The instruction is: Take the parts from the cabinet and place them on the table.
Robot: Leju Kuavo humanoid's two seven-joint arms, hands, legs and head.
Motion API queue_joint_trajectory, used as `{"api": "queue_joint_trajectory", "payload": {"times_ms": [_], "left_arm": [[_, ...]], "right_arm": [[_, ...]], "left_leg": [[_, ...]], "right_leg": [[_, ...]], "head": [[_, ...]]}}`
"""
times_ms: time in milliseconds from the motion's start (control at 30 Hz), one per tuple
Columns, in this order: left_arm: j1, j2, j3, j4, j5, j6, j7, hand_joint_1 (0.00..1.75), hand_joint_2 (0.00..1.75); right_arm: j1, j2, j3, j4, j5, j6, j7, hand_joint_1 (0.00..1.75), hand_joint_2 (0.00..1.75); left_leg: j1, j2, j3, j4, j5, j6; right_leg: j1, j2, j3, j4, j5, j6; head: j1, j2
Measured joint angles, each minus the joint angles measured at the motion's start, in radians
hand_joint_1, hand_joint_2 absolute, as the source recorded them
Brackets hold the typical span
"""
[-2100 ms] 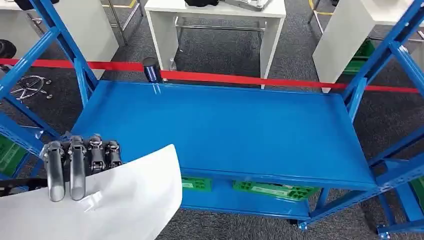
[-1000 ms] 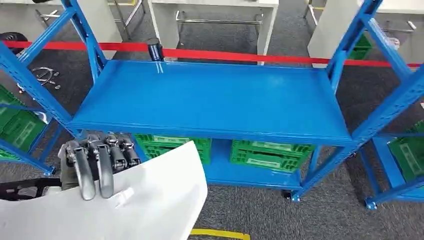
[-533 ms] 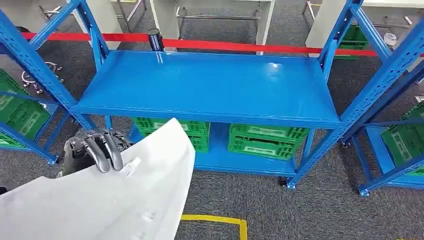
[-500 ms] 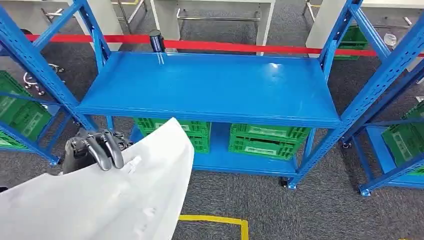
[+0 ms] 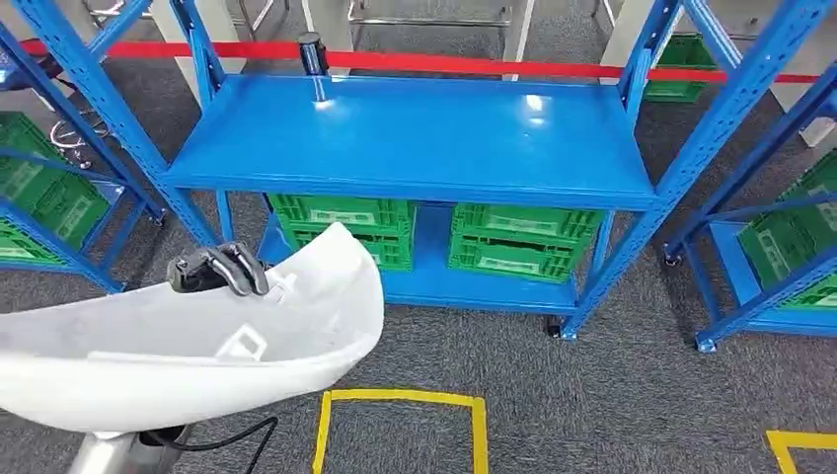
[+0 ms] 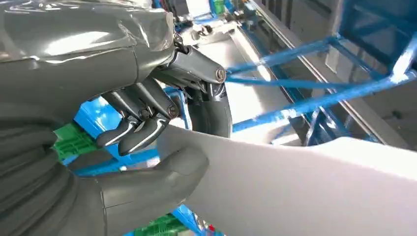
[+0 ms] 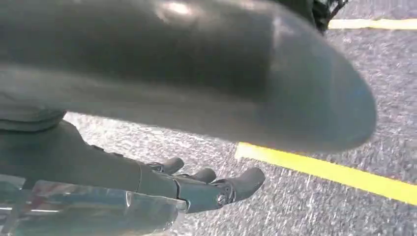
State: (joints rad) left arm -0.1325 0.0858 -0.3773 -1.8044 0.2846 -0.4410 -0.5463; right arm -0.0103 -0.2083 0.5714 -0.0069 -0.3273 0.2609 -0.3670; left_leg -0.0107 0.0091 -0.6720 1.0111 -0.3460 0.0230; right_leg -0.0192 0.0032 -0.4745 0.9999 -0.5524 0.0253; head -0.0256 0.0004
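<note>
A large white curved plastic panel [image 5: 197,355] is gripped at its upper edge by the left hand [image 5: 219,269], dark fingers [image 6: 142,132] over the rim and the thumb beneath. The panel is held in front of the blue metal shelving rack [image 5: 415,138]; its long axis runs across the view, rounded end towards the green plastic crates [image 5: 518,247]. The right hand [image 7: 206,184] hangs over the grey carpet [image 7: 319,128], fingers apart, holding nothing.

No text, brand or number can be read; the pale labels on the green crates [image 5: 513,242] under the blue shelf [image 5: 415,138] are too small and blurred to make out
</note>
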Motion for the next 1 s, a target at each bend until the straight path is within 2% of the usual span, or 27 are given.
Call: {"api": "queue_joint_trajectory", "payload": {"times_ms": [33, 67, 100, 167, 200, 233, 267, 300, 333, 367, 400, 433, 467, 533, 567, 600, 633, 700, 733, 767, 800, 833, 867, 900, 933, 967, 1000], "left_arm": [[0.0, -0.001, 0.0, 0.002, -0.001, 0.0, 0.0, 1.75, 1.75], [0.001, -0.001, 0.0, 0.006, -0.001, 0.0, 0.0, 1.75, 1.75], [0.0, -0.001, 0.001, 0.009, -0.001, 0.0, 0.001, 1.75, 1.75], [0.0, -0.001, 0.001, 0.012, -0.001, 0.0, 0.001, 1.75, 1.75], [0.0, -0.002, 0.001, 0.014, -0.001, -0.002, 0.001, 1.75, 1.75], [0.0, -0.002, 0.0, 0.017, 0.0, -0.006, 0.002, 1.75, 1.75], [-0.001, -0.003, -0.001, 0.02, 0.001, -0.01, 0.005, 1.75, 1.75], [-0.002, -0.004, -0.003, 0.022, 0.003, -0.014, 0.008, 1.75, 1.75], [-0.004, -0.005, -0.004, 0.023, 0.006, -0.018, 0.01, 1.75, 1.75], [-0.008, -0.006, -0.005, 0.023, 0.008, -0.02, 0.012, 1.75, 1.75], [-0.015, -0.008, -0.005, 0.023, 0.011, -0.023, 0.012, 1.75, 1.75], [-0.023, -0.01, -0.008, 0.023, 0.017, -0.034, 0.014, 1.75, 1.75], [-0.029, -0.011, -0.008, 0.024, 0.024, -0.04, 0.013, 1.75, 1.75], [-0.037, -0.01, -0.013, 0.024, 0.03, -0.051, 0.008, 1.75, 1.75], [-0.041, -0.011, -0.016, 0.024, 0.028, -0.054, 0.004, 1.75, 1.75], [-0.044, -0.013, -0.02, 0.025, 0.026, -0.058, -0.003, 1.75, 1.75], [-0.049, -0.014, -0.024, 0.025, 0.023, -0.061, -0.006, 1.75, 1.75], [-0.05, -0.018, -0.032, 0.023, 0.023, -0.064, -0.01, 1.75, 1.75], [-0.05, -0.018, -0.035, 0.023, 0.022, -0.067, -0.01, 1.75, 1.75], [-0.051, -0.018, -0.041, 0.023, 0.021, -0.069, -0.01, 1.75, 1.75], [-0.051, -0.018, -0.046, 0.023, 0.022, -0.07, -0.01, 1.75, 1.75], [-0.051, -0.018, -0.049, 0.023, 0.022, -0.071, -0.01, 1.75, 1.75], [-0.054, -0.018, -0.051, 0.023, 0.022, -0.071, -0.01, 1.75, 1.75], [-0.057, -0.018, -0.053, 0.023, 0.022, -0.071, -0.01, 1.75, 1.75], [-0.059, -0.018, -0.056, 0.019, 0.022, -0.072, -0.01, 1.75, 1.75], [-0.062, -0.018, -0.058, 0.017, 0.022, -0.073, -0.01, 1.75, 1.75], [-0.065, -0.018, -0.063, 0.017, 0.022, -0.073, -0.01, 1.75, 1.75]], "right_arm": [[0.001, 0.0, 0.001, 0.0, 0.0, 0.001, 0.0, 0.0, 0.0], [0.003, 0.001, 0.002, 0.001, -0.001, 0.002, 0.0, 0.0, 0.0], [0.0, -0.002, 0.003, 0.0, -0.001, 0.003, 0.0, 0.0, 0.0], [0.001, -0.002, 0.005, 0.0, -0.003, 0.007, 0.0, 0.0, 0.0], [0.002, -0.002, 0.005, 0.0, -0.007, 0.01, 0.001, 0.0, 0.0], [0.003, -0.002, 0.005, 0.0, -0.018, 0.015, 0.002, 0.0, 0.0], [0.003, -0.003, 0.005, 0.0, -0.032, 0.025, 0.001, 0.0, 0.0], [0.003, -0.003, 0.005, 0.001, -0.041, 0.028, -0.011, 0.0, 0.0], [0.003, -0.003, 0.005, 0.0, -0.042, 0.023, -0.03, 0.0, 0.0], [0.003, -0.002, 0.007, 0.001, -0.039, 0.011, -0.048, 0.0, 0.0], [0.003, 0.0, 0.011, 0.0, -0.031, 0.003, -0.063, 0.0, 0.0], [0.005, 0.003, 0.017, 0.0, -0.026, 0.019, -0.081, 0.0, 0.0], [0.009, -0.001, 0.024, 0.0, -0.022, 0.048, -0.103, 0.0, 0.0], [0.011, -0.005, 0.034, 0.001, -0.013, 0.093, -0.139, 0.0, 0.0], [0.017, -0.009, 0.037, 0.003, -0.013, 0.103, -0.146, 0.0, 0.0], [0.019, -0.01, 0.038, 0.004, -0.019, 0.112, -0.148, 0.0, 0.0], [0.02, -0.013, 0.038, 0.004, -0.023, 0.122, -0.149, 0.0, 0.0], [0.023, -0.022, 0.038, 0.005, -0.035, 0.148, -0.149, 0.0, 0.0], [0.025, -0.024, 0.038, 0.005, -0.039, 0.165, -0.15, 0.0, 0.0], [0.025, -0.027, 0.038, 0.005, -0.04, 0.174, -0.15, 0.0, 0.0], [0.025, -0.027, 0.038, 0.005, -0.04, 0.179, -0.15, 0.0, 0.0], [0.025, -0.03, 0.038, 0.005, -0.041, 0.181, -0.15, 0.0, 0.0], [0.025, -0.031, 0.038, 0.005, -0.042, 0.181, -0.15, 0.0, 0.0], [0.023, -0.033, 0.038, 0.005, -0.047, 0.181, -0.15, 0.0, 0.0], [0.018, -0.032, 0.038, 0.005, -0.05, 0.182, -0.15, 0.0, 0.0], [0.018, -0.04, 0.037, 0.005, -0.052, 0.182, -0.149, 0.0, 0.0], [0.019, -0.037, 0.037, 0.005, -0.053, 0.184, -0.149, 0.0, 0.0]], "left_leg": [[0.002, 0.0, 0.0, 0.0, 0.008, -0.006], [0.006, -0.001, -0.008, 0.004, 0.009, -0.01], [0.008, -0.003, -0.018, 0.023, -0.043, -0.019], [0.014, -0.005, -0.042, 0.148, -0.174, -0.032], [0.016, -0.005, -0.055, 0.223, -0.22, -0.036], [0.017, -0.005, -0.061, 0.289, -0.239, -0.037], [0.018, -0.005, -0.053, 0.318, -0.226, -0.036], [0.018, -0.005, -0.022, 0.302, -0.193, -0.032], [0.017, -0.006, 0.028, 0.247, -0.158, -0.025], [0.013, -0.008, 0.091, 0.163, -0.139, -0.014], [0.007, -0.011, 0.162, 0.067, -0.152, 0.002], [0.005, -0.01, 0.215, -0.016, -0.196, 0.012], [0.001, -0.01, 0.221, -0.03, -0.199, 0.006], [-0.011, -0.01, 0.209, -0.033, -0.181, 0.019], [-0.012, -0.007, 0.194, -0.052, -0.16, 0.027], [-0.002, 0.005, 0.197, -0.068, -0.136, 0.029], [-0.003, 0.001, 0.186, -0.081, -0.115, 0.042], [-0.005, 0.007, 0.149, -0.081, -0.087, 0.043], [-0.006, 0.011, 0.132, -0.08, -0.074, 0.043], [-0.006, 0.017, 0.115, -0.078, -0.062, 0.041], [-0.005, 0.024, 0.097, -0.073, -0.052, 0.04], [-0.002, 0.03, 0.076, -0.065, -0.043, 0.035], [0.001, 0.037, 0.053, -0.051, -0.037, 0.03], [0.002, 0.042, 0.033, -0.031, -0.033, 0.024], [-0.005, 0.048, 0.015, -0.008, -0.032, 0.021], [-0.003, 0.055, 0.009, 0.003, -0.029, 0.016], [-0.004, 0.063, 0.009, 0.007, -0.024, 0.011]], "right_leg": [[0.001, -0.001, -0.005, 0.002, 0.006, -0.009], [-0.008, -0.005, -0.015, 0.0, 0.018, -0.022], [-0.007, -0.006, -0.028, 0.0, 0.031, -0.033], [-0.005, -0.007, -0.053, 0.001, 0.056, -0.039], [-0.004, -0.007, -0.063, 0.001, 0.067, -0.039], [-0.002, -0.007, -0.08, 0.003, 0.08, -0.038], [-0.001, -0.007, -0.095, 0.004, 0.091, -0.037], [0.001, -0.007, -0.111, 0.005, 0.103, -0.036], [0.004, -0.006, -0.125, 0.005, 0.114, -0.035], [0.007, -0.004, -0.134, 0.005, 0.124, -0.034], [0.006, -0.004, -0.138, 0.005, 0.132, -0.032], [0.011, -0.004, -0.142, 0.004, 0.141, -0.024], [0.003, -0.005, -0.143, 0.001, 0.15, -0.018], [-0.004, -0.005, -0.145, -0.006, 0.17, -0.002], [0.004, -0.003, -0.145, -0.017, 0.184, 0.006], [0.0, -0.005, -0.165, -0.002, 0.163, 0.0], [0.005, -0.003, -0.184, 0.037, 0.106, -0.014], [0.003, -0.002, -0.217, 0.173, -0.001, -0.023], [0.001, -0.002, -0.229, 0.245, -0.024, -0.017], [0.0, -0.002, -0.23, 0.291, -0.016, -0.003], [-0.004, -0.002, -0.216, 0.301, 0.012, 0.016], [-0.009, -0.004, -0.182, 0.27, 0.052, 0.036], [-0.014, -0.011, -0.128, 0.203, 0.079, 0.05], [-0.019, -0.032, -0.057, 0.109, 0.075, 0.053], [-0.011, -0.056, 0.005, 0.007, 0.021, 0.049], [-0.003, -0.05, 0.013, -0.016, -0.001, 0.021], [-0.004, -0.046, -0.002, -0.012, 0.002, 0.018]], "head": [[0.001, 0.0], [0.002, 0.0], [-0.002, 0.0], [-0.005, 0.0], [-0.005, 0.0], [-0.005, 0.0], [-0.006, 0.0], [-0.005, 0.0], [-0.006, 0.0], [-0.005, 0.0], [-0.005, 0.0], [-0.004, 0.0], [-0.003, 0.0], [-0.009, 0.0], [-0.008, 0.0], [-0.008, 0.0], [-0.004, 0.0], [0.0, 0.0], [-0.002, 0.0], [0.0, 0.0], [0.0, 0.0], [0.0, 0.0], [0.0, 0.0], [0.0, 0.0], [0.004, 0.0], [0.002, 0.0], [0.0, 0.0]]}}
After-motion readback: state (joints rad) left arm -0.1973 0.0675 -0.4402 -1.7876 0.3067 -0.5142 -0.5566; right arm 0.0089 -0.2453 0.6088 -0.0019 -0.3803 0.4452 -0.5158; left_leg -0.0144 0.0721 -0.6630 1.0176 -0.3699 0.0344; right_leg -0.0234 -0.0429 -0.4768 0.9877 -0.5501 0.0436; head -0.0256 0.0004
